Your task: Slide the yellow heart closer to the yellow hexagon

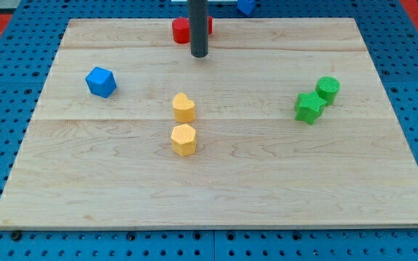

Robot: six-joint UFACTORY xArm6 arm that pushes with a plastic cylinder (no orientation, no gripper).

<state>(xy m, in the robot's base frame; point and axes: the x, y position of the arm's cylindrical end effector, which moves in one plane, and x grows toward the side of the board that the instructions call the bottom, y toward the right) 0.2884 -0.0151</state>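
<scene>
The yellow heart [183, 107] lies near the board's middle. The yellow hexagon [183, 139] lies just below it, almost touching it. My rod comes down from the view's top and my tip [199, 55] rests on the board above the heart and a little to its right, apart from it. The tip stands just in front of a red block [182, 30] near the top edge.
A blue cube [101, 81] lies at the left. A green star [308, 107] and a green cylinder [328, 89] touch each other at the right. Another blue block [246, 6] lies off the wooden board [85, 196] at the top.
</scene>
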